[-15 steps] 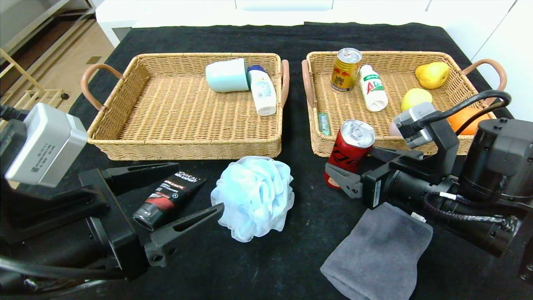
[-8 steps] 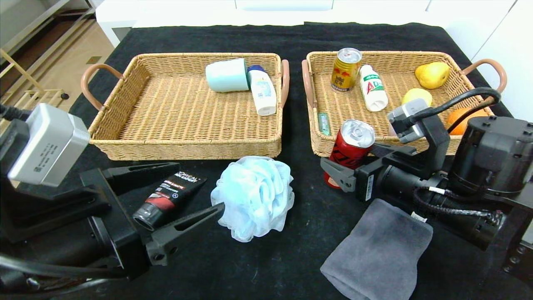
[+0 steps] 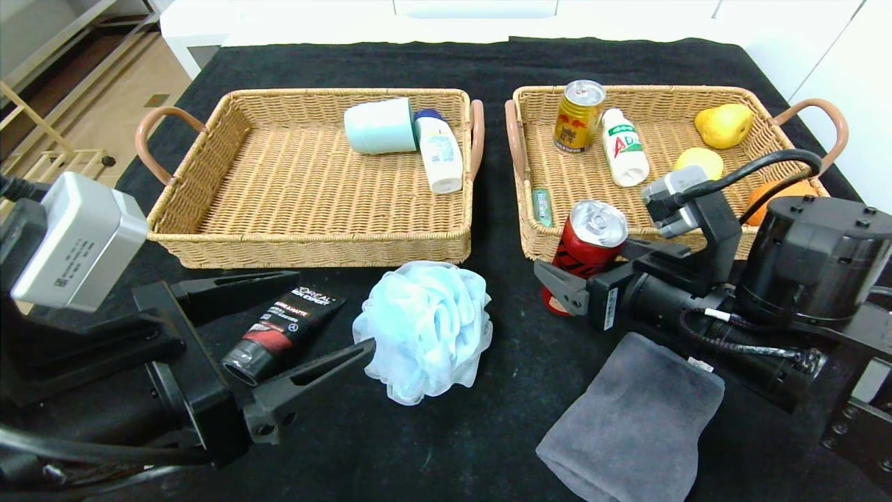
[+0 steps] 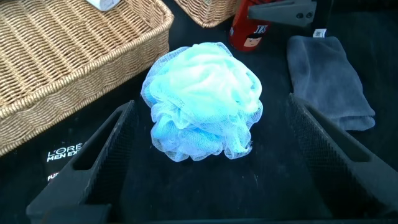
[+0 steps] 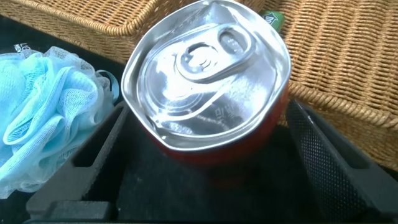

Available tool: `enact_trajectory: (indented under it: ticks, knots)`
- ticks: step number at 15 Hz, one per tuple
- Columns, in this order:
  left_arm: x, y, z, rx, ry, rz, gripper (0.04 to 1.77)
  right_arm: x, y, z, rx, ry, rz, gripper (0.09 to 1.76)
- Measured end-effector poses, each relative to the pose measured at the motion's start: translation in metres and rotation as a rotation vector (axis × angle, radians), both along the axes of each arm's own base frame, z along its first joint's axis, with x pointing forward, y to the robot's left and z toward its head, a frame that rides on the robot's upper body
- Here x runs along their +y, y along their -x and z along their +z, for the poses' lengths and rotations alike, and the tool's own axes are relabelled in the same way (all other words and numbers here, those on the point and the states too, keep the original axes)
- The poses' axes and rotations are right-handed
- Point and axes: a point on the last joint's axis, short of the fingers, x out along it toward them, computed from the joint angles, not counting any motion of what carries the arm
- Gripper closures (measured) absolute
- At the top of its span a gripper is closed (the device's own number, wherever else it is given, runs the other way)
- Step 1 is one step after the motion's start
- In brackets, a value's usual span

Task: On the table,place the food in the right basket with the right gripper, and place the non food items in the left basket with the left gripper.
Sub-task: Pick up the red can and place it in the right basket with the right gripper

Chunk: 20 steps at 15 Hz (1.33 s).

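Right now red can (image 3: 584,252) stands upright on table, just in front of right basket (image 3: 766,132), between spread fingers of right gripper (image 3: 591,272). Nothing gripped yet. You want fingers centred on can body, squeeze mid-height, lift straight to clear basket wall. Right arm lies low, reaching sideways toward can. Left gripper (image 3: 279,328) wide apart, empty, low near bath pouf (image 3: 422,329).

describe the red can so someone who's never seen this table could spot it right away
Start at the right basket, then drop to the black cloth just outside its near left corner. The red can stands upright there, between the open fingers of the right end effector. It is the only red can; the other can is gold and sits inside the basket.
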Motion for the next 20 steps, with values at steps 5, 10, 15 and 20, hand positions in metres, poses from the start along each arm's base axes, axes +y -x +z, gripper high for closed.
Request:
enact_trajectory:
  ticks: [5, 10, 15, 20]
  knots:
    - [0.0006, 0.0009, 0.001, -0.006, 0.002, 0.0, 0.09, 0.0007, -0.0017, -0.0021, 0.001, 0.002, -0.002, 0.8]
    - [0.0008, 0.0013, 0.0007, -0.011, -0.006, -0.001, 0.09, 0.002, -0.0041, -0.0057, 0.009, 0.008, -0.003, 0.84]
    - [0.0007, 0.0014, 0.0006, -0.011, -0.006, -0.002, 0.09, 0.001, -0.0058, -0.0074, 0.016, 0.013, -0.006, 0.85]
    - [0.0003, 0.0009, -0.0001, -0.008, -0.009, -0.003, 0.09, -0.0036, 0.0012, -0.0017, 0.023, 0.024, -0.001, 0.85]
